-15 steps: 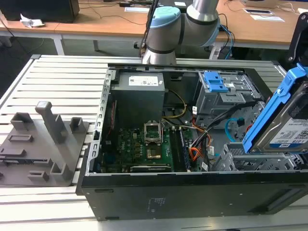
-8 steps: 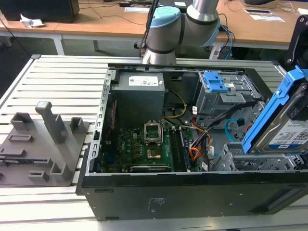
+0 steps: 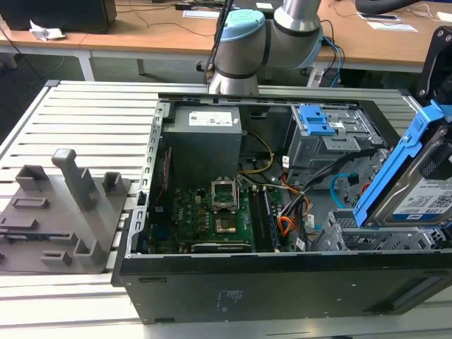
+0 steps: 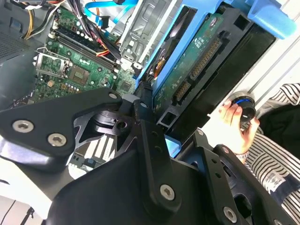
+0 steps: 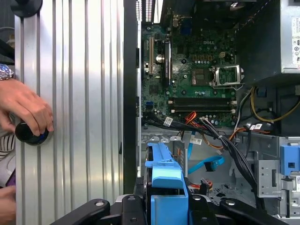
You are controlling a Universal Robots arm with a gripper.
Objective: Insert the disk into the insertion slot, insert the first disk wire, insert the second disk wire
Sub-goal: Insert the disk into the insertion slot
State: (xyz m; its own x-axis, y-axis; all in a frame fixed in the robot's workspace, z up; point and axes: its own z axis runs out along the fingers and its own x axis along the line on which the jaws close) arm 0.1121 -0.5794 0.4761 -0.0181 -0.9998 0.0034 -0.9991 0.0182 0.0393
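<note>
The end effector [image 5: 166, 208] is clamped on the disk [image 3: 417, 191] by its blue caddy, holding it steeply tilted just above the insertion slot [image 3: 374, 239] at the exterior view's right. Seating it well likely means levelling the caddy square to the bay, clear of the second disk wire [image 3: 342, 185]. Both wrist views add a person's hand [image 5: 26, 110] gripping a round black knob.
</note>
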